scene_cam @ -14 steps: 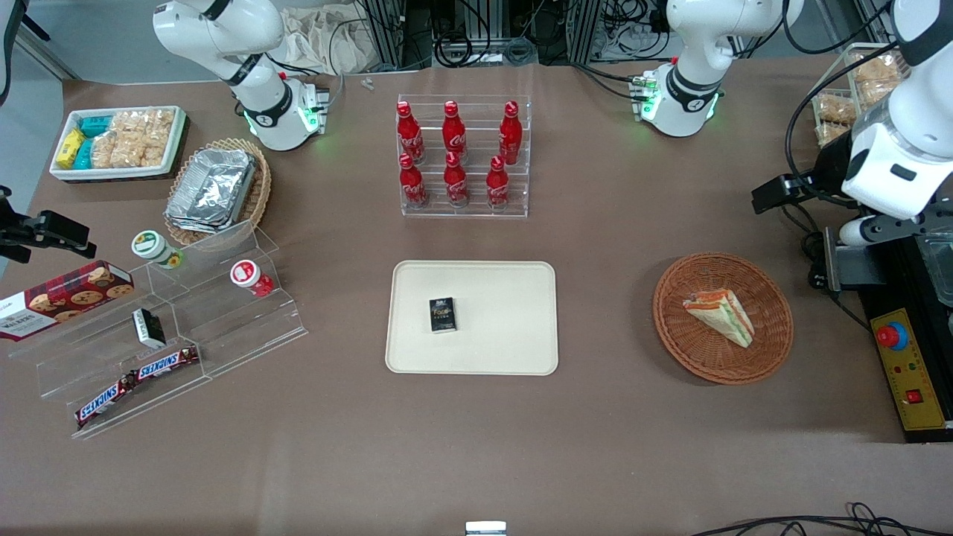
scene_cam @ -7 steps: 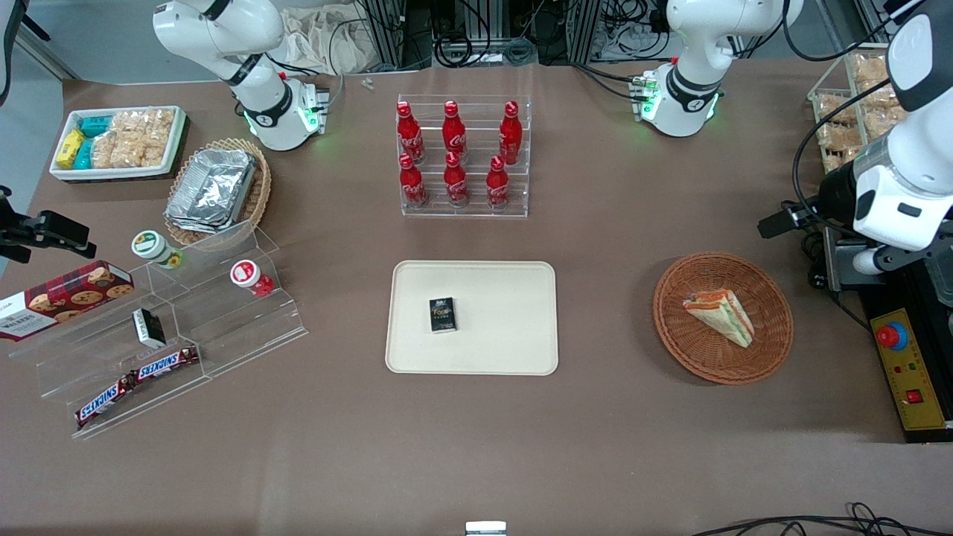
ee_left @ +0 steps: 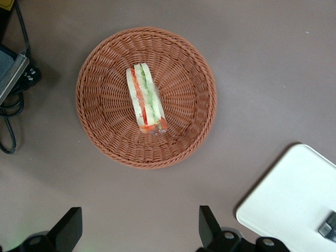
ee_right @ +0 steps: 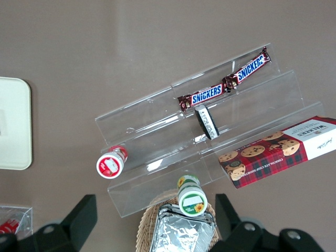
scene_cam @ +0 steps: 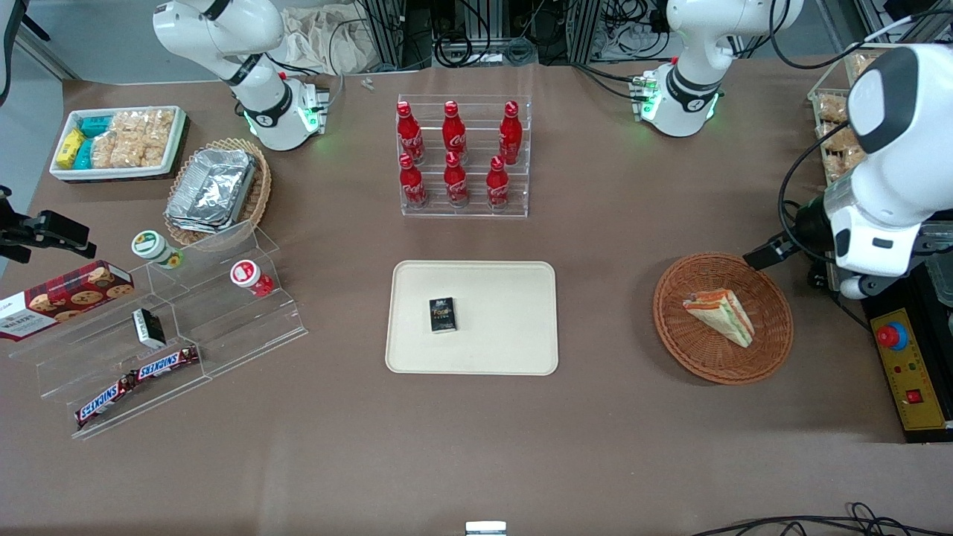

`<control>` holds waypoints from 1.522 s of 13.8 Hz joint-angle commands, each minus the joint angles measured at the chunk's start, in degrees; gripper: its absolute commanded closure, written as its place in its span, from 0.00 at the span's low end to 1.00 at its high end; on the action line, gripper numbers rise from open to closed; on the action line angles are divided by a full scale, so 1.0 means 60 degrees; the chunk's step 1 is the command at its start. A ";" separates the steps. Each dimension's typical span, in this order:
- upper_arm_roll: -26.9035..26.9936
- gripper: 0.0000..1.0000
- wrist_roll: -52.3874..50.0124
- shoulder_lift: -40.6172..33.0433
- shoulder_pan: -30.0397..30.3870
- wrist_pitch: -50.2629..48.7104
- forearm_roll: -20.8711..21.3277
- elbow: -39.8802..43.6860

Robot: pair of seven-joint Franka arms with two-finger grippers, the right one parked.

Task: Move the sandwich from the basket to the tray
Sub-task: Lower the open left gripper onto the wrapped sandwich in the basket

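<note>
The sandwich [scene_cam: 721, 316] [ee_left: 146, 100], a wrapped wedge with orange-red and green layers, lies in the round reddish-brown basket [scene_cam: 670, 327] [ee_left: 94, 131]. The cream tray [scene_cam: 506, 298] [ee_left: 294, 194] sits in the table's middle with a small black box [scene_cam: 442, 314] on it. My left arm [scene_cam: 878, 201] hangs high beside the basket, toward the working arm's end of the table. In the left wrist view my gripper [ee_left: 137, 231] is open, its fingers wide apart over bare table beside the basket, holding nothing.
A yellow control box with a red button [scene_cam: 891, 336] and cables [ee_left: 8, 121] lie close to the basket. A rack of red bottles [scene_cam: 461, 156] stands farther from the front camera than the tray. A clear stepped shelf [scene_cam: 171, 335] with snacks is toward the parked arm's end.
My left arm has mainly moved lower, with only a small shift sideways. The sandwich, basket and tray have not moved.
</note>
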 commanded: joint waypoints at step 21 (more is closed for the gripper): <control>0.0136 0.00 -0.2572 0.2245 0.0074 0.4783 0.1372 -0.2536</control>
